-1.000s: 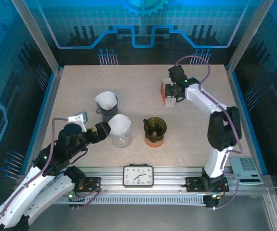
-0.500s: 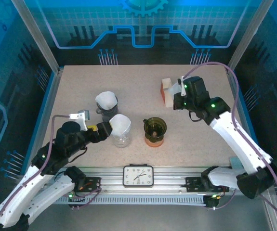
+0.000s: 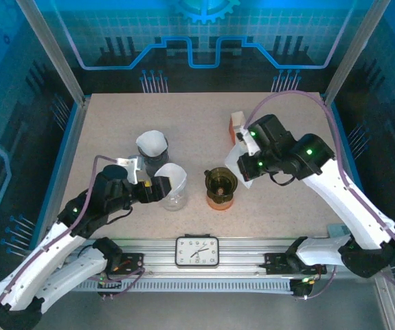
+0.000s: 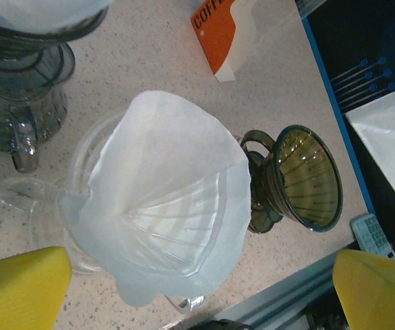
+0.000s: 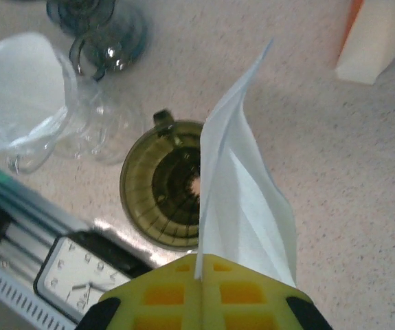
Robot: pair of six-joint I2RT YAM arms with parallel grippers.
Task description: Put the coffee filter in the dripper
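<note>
Your top camera sits high at the near side and looks steeply down over the whole table (image 3: 115, 117). Your left wrist camera looks down from close range onto the clear dripper (image 4: 80, 206), with the olive dripper (image 4: 307, 179) just beyond it. Your right wrist camera hangs close above that same olive dripper. All three views share both drippers and the orange box (image 3: 234, 128).
</note>
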